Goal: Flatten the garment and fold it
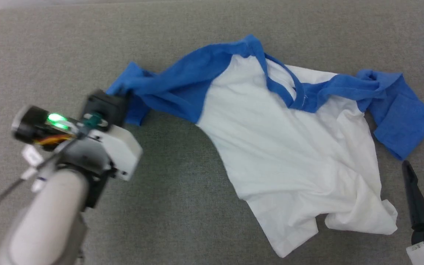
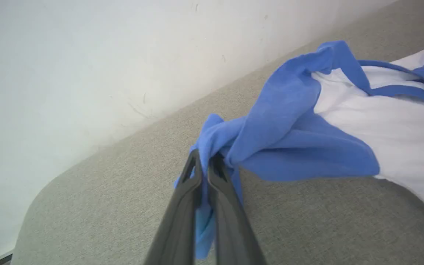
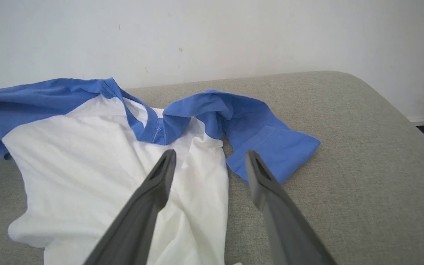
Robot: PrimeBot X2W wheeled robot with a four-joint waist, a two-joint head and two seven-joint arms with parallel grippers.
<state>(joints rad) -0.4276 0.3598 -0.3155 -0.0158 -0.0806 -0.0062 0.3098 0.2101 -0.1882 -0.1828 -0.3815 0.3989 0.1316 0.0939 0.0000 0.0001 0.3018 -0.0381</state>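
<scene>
On grey cushion [image 1: 160,206], left gripper [image 2: 205,159] grasps garment [image 1: 289,147] sleeve; right gripper [image 3: 210,158] released nearby

One garment [image 1: 289,147] has two blue sleeves [image 1: 175,86] and one collar band [image 1: 282,88]. There are two grippers, left gripper [image 2: 204,162] and right gripper [image 3: 210,154], each with two dark fingers [image 3: 142,206].

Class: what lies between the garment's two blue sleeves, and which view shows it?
The garment's white body and blue collar band lie between the sleeves; the head view shows this plainly.
</scene>
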